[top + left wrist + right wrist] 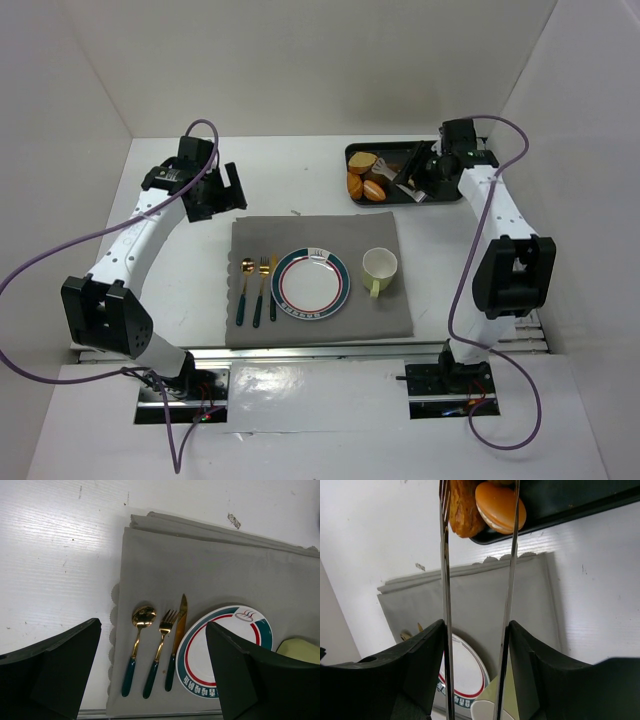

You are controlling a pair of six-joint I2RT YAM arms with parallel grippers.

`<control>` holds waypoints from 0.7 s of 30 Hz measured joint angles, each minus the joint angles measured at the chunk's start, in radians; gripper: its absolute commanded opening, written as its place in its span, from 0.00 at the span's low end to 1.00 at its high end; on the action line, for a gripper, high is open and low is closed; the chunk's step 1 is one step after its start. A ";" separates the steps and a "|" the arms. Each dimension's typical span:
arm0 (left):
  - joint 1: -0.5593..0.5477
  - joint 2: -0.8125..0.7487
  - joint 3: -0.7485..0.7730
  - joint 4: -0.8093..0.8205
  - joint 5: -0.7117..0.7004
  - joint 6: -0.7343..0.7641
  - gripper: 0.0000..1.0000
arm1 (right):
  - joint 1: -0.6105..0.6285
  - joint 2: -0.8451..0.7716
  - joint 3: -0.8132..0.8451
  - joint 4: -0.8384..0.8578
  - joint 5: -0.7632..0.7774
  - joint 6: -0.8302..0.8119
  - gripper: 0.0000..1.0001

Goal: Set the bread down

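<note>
Tongs (445, 590) first: your right gripper (476, 630) grips them between its fingers, one steel blade against each inner face, and the blades stand spread with their tips over the bread (375, 190) at the left end of the black tray (560, 500). Whether either tip touches a piece you cannot tell from the wrist view, as the ends run off the top edge. You look to be at the pick-up step, with nothing lifted yet. Next you need to centre the blades on one piece, squeeze gently and raise it clear of the tray rim before carrying it to the plate (311, 284). The round bun (499, 505) lies tilted, its long axis running from upper left to lower right in the wrist view, the pale filling seam facing the mat. The crusty piece (462, 510) touches it and runs lengthwise along the left blade. Beyond the tray sits the grey placemat (320, 235) with the plate, a cup (379, 267) and cutlery (155, 645). Your left gripper (152, 625) hangs spread wide and empty near the placemat's back-left corner
</note>
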 measured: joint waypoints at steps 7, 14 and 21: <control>0.000 0.012 0.005 -0.003 0.002 0.003 0.99 | -0.027 0.063 0.000 0.071 -0.002 0.058 0.59; 0.000 0.014 0.013 -0.004 0.004 0.003 0.99 | -0.036 0.153 0.000 0.117 -0.013 0.089 0.61; 0.000 0.026 0.018 -0.003 0.004 0.006 0.99 | -0.036 0.203 0.004 0.155 -0.043 0.098 0.61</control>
